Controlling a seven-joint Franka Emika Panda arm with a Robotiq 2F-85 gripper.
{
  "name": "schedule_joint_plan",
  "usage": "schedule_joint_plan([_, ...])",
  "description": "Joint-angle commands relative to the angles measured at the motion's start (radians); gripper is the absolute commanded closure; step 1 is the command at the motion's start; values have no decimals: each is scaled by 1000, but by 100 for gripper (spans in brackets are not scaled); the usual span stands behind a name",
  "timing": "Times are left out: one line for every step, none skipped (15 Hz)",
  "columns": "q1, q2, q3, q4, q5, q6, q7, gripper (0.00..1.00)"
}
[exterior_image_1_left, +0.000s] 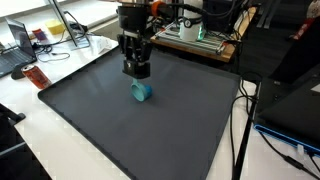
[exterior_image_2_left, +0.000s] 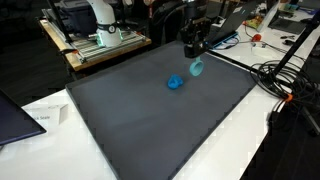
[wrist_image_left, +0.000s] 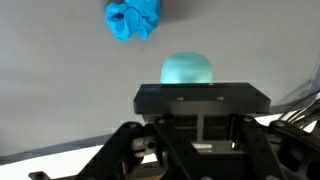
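My gripper (exterior_image_1_left: 137, 72) hangs over the far part of a dark grey mat (exterior_image_1_left: 120, 130). Its jaws are shut on a pale teal rounded object (wrist_image_left: 187, 69), which pokes out just past the black fingertips (wrist_image_left: 160, 98) in the wrist view. Both exterior views show that teal object (exterior_image_2_left: 197, 68) right under the gripper (exterior_image_2_left: 194, 52), held well clear of the mat. A crumpled blue cloth (exterior_image_2_left: 176, 82) lies on the mat a short way beside it, and it sits beyond the teal object in the wrist view (wrist_image_left: 133, 18).
The mat (exterior_image_2_left: 150, 120) lies on a white table (exterior_image_1_left: 60, 140). A laptop (exterior_image_1_left: 18, 42) and a red item (exterior_image_1_left: 35, 77) sit off one side, and cables (exterior_image_2_left: 275, 80) run along another edge. Equipment (exterior_image_1_left: 195, 35) stands behind the arm.
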Motion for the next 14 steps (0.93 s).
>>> schedule_joint_plan([3,22,-17,6,10,3,18,78])
schedule_joint_plan([1,25,-20,7,16,-4,19,78])
schedule_joint_plan([-5,25,-16,8,35,-17,8,78])
schedule_joint_plan([-9,23,-11,10,54,-31,-2,78])
schedule_joint_plan([-9,20,-13,13,58,-43,3,78])
schedule_joint_plan([-12,16,-8,20,72,-67,-6,78])
schedule_joint_plan([-13,15,-8,30,81,-89,-6,78])
schedule_joint_plan([-15,16,-8,40,91,-109,-7,78])
schedule_joint_plan([-17,19,-8,55,100,-130,-10,78])
schedule_joint_plan([-20,21,-9,68,106,-151,-12,78])
schedule_joint_plan([-25,24,-8,82,119,-169,-19,78])
schedule_joint_plan([-32,26,-5,95,137,-183,-32,78])
schedule_joint_plan([-40,29,-2,109,159,-200,-48,78])
schedule_joint_plan([-45,33,-3,123,172,-214,-56,78])
